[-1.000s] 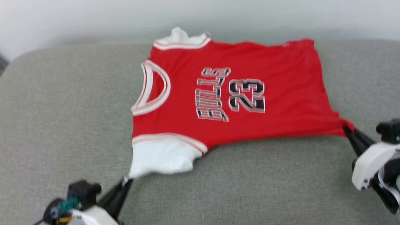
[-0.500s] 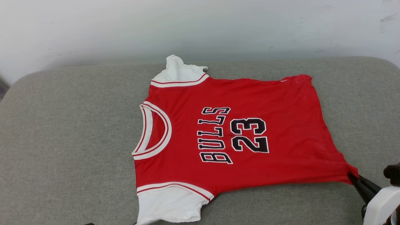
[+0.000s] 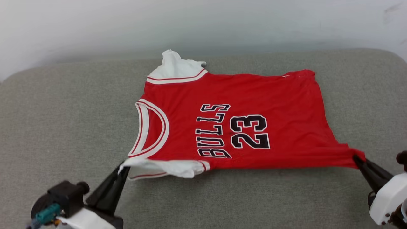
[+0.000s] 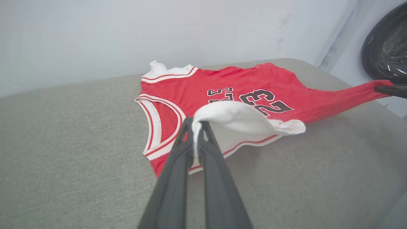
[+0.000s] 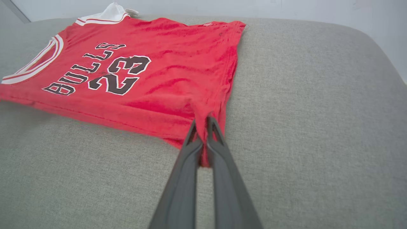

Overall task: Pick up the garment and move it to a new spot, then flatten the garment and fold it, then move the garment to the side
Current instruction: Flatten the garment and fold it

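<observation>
Grey fabric cushion (image 3: 63, 127) is stretching wide beneath a pale, scuffed wall (image 3: 203, 19). On it, the left gripper (image 3: 124, 168) is pinching the near white sleeve (image 3: 168, 167), holding it raised, while the right gripper (image 3: 355, 157) is pinching the red hem corner (image 3: 346, 156). Between them the garment (image 3: 270, 95) is lying face up across the cushion's middle, its near edge pulled taut.

The garment (image 3: 241, 127) reads "BULLS" – and "23" – in black
</observation>
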Controlling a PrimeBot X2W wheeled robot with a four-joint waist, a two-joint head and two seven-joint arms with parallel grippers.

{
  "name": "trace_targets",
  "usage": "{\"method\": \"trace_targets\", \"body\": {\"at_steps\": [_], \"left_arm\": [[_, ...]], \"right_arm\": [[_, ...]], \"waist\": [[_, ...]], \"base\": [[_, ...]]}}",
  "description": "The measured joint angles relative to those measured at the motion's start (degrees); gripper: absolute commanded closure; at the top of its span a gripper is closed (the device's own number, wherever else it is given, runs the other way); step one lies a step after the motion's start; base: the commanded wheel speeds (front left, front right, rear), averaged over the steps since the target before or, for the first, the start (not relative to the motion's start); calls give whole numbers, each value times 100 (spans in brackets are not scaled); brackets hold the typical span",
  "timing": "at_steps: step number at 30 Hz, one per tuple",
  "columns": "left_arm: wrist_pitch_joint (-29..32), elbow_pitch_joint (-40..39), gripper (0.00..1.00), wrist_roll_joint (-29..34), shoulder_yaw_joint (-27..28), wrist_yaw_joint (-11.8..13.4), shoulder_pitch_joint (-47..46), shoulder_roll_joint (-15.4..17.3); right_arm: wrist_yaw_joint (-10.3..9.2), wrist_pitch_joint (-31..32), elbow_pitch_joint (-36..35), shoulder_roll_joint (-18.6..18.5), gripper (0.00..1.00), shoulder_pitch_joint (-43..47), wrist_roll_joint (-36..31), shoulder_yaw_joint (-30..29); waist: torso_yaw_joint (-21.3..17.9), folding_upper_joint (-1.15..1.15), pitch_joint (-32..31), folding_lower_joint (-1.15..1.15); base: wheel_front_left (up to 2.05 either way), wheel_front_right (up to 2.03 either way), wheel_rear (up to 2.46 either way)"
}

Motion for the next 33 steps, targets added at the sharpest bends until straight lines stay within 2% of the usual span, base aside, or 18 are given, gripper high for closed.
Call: {"method": "trace_targets", "body": {"at_steps": [6, 7, 12, 21, 30, 31, 32, 33], "left_arm": [[-19, 18, 100, 123, 82, -77, -622, -46], [-23, 109, 100, 140, 97, -113, -889, -97], [-22, 407, 100, 190, 112, -220, -1368, -185], [131, 1355, 100, 138, 85, -463, -2211, -321], [282, 2553, 100, 447, -292, -705, -2969, -558], [307, 2704, 85, 465, -341, -703, -3015, -603], [307, 2829, 19, 560, -401, -687, -3051, -625], [309, 2967, 0, 636, -447, -683, -3092, -634]], "right_arm": [[0, 268, -92, 29, 100, -368, -180, -55], [0, 370, -59, 125, 100, -526, -172, -86], [0, 485, 32, 138, 100, -931, -258, -48], [0, 591, 508, 205, 100, -1745, -385, 258], [0, 543, 1127, 222, 100, -2193, -506, 645], [0, 526, 1189, 232, 100, -2238, -521, 669], [0, 488, 1265, 258, 93, -2280, -534, 675], [0, 485, 1335, 288, 52, -2303, -535, 680]], "waist": [[-27, 0, 323, 0], [-34, 0, 472, 1], [-48, 0, 793, 1], [-68, 0, 1447, 1], [-27, 0, 1717, 2], [-27, 0, 1711, 2], [-27, 0, 1697, 2], [-30, 0, 1676, 2]], "base": [[0, 0, 0], [0, 0, 0], [0, 0, 0], [0, 0, 0], [0, 0, 0], [0, 0, 0], [0, 0, 0], [0, 0, 0]]}}
